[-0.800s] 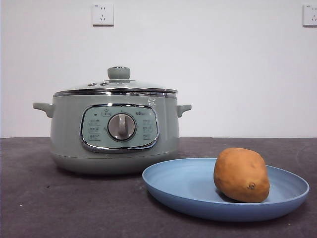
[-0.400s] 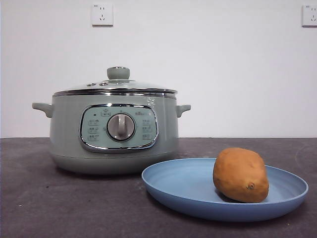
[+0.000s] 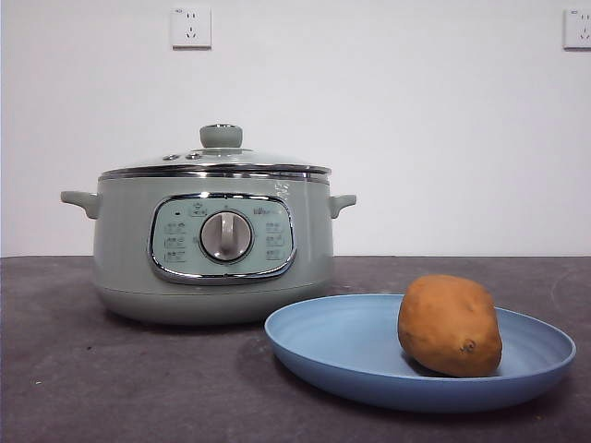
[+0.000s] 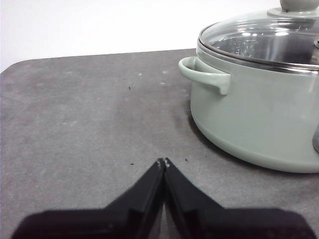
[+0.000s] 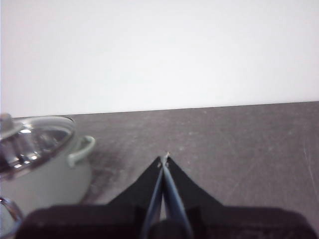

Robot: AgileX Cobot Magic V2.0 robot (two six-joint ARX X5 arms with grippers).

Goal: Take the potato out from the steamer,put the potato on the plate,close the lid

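Observation:
The sage-green steamer [image 3: 214, 249] stands at the left of the front view with the glass lid [image 3: 215, 162] resting closed on it. The orange-brown potato [image 3: 450, 325] lies on the light-blue plate [image 3: 351, 346] in front of and to the right of the steamer. My left gripper [image 4: 163, 162] is shut and empty, low over the table beside the steamer [image 4: 259, 109] and its lid [image 4: 264, 40]. My right gripper [image 5: 164, 159] is shut and empty, off to the other side of the steamer [image 5: 40, 164]. Neither arm shows in the front view.
The dark grey table [image 3: 111, 388] runs to a white wall with two sockets [image 3: 191, 27]. The table's rounded corner shows in the left wrist view [image 4: 15, 67].

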